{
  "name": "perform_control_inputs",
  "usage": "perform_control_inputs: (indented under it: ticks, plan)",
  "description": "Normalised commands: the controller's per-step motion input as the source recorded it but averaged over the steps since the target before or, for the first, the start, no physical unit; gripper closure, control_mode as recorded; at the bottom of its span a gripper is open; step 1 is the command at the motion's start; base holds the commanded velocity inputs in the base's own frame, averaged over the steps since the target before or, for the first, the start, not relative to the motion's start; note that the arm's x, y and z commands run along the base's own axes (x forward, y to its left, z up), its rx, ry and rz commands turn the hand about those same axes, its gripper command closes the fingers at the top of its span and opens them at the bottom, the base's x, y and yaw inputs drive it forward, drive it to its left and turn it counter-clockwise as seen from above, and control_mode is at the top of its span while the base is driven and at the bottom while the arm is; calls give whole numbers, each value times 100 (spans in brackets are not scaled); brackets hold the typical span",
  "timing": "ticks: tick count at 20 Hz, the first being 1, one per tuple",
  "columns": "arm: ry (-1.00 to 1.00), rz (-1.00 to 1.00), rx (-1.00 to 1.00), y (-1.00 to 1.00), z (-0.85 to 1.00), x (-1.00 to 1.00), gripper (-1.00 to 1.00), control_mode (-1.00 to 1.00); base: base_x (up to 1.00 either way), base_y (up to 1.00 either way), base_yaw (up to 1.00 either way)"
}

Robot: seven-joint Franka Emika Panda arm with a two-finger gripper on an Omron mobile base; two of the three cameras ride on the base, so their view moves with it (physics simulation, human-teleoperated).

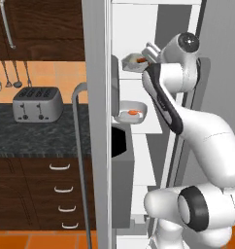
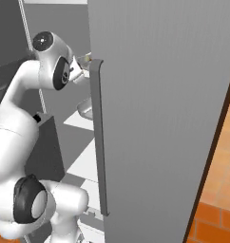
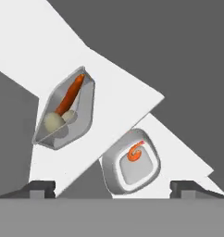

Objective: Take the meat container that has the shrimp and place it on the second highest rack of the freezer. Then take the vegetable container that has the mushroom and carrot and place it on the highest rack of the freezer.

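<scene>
The vegetable container [image 3: 65, 109], a grey tub with a carrot and a mushroom, rests on a white freezer rack [image 3: 115, 104]. One rack lower [image 3: 181, 155] sits the meat container [image 3: 132, 162] with an orange shrimp. From the left base both tubs show inside the freezer, the vegetable container [image 1: 134, 60] above the meat container [image 1: 131, 112]. My gripper [image 3: 112, 187] is open, pulled back from the vegetable container, with nothing between its fingertips [image 3: 40, 187]. It hovers beside the upper tub, gripper [image 1: 149, 51].
The open freezer door [image 2: 159, 118] with its long handle [image 2: 99, 137] stands close on the right of the arm. Left of the freezer are a dark counter [image 1: 41, 133] with a toaster [image 1: 37, 103], and drawers below.
</scene>
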Motion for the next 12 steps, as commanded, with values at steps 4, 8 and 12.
perform_control_inputs:
  ticks: [4,8,12]
  plan:
    - [5,21,-21,-4,12,-99,-100,-100,0,0,0]
    - [21,26,-31,0,2,-81,-100,-100,0,0,0]
    - [30,21,-40,0,2,-64,-100,-100,0,0,0]
